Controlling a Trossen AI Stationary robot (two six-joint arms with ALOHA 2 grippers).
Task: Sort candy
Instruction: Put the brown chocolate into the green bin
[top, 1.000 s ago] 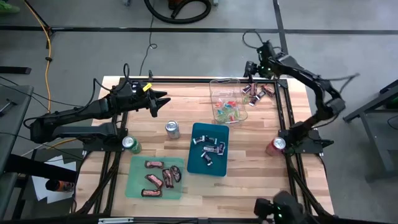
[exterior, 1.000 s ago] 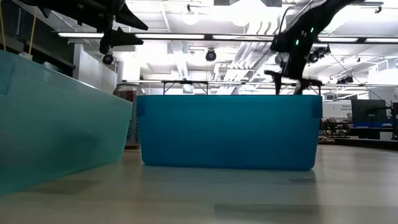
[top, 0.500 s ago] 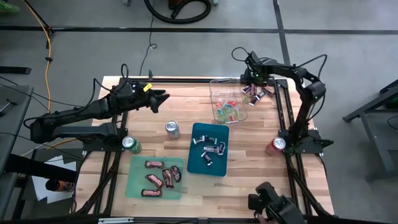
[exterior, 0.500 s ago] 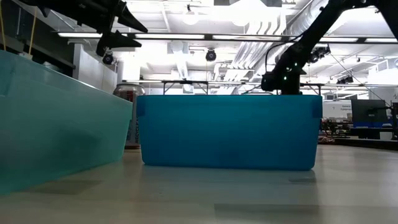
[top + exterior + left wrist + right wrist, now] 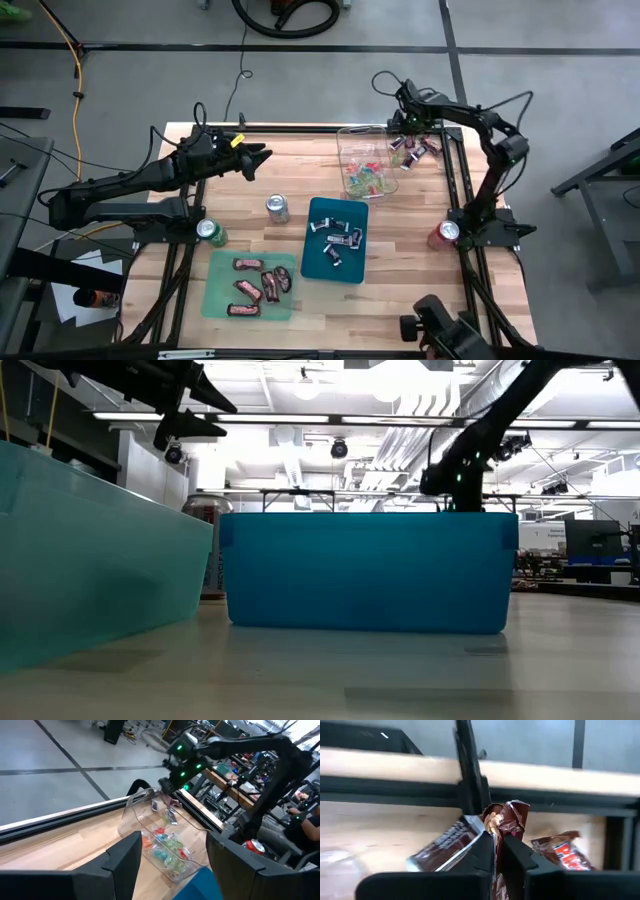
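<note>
Table [image 5: 420,260]: light wood, black frame.

Right gripper [image 5: 404,128]: low over the far right corner, fingers [image 5: 485,852] pressed together on a red-brown bar [image 5: 506,822]; further bars beside it on the wood [image 5: 560,851], a loose pile [image 5: 412,150].

Left gripper [image 5: 262,158]: above the far left of the table, well apart from any candy, fingers [image 5: 125,857] spread, holding nothing.

Clear bin [image 5: 350,135]: far centre, just beside the loose pile; bright red, green and blue sweets [image 5: 365,178] inside.

Blue tray [image 5: 318,268]: centre; dark and silver pieces [image 5: 337,238] inside.

Green tray [image 5: 215,300]: near left; red-brown bars [image 5: 258,285] inside.

Cans: silver [image 5: 277,208] between the left gripper and the blue tray; green [image 5: 209,231] at the left edge; red [image 5: 445,234] at the right edge.
</note>
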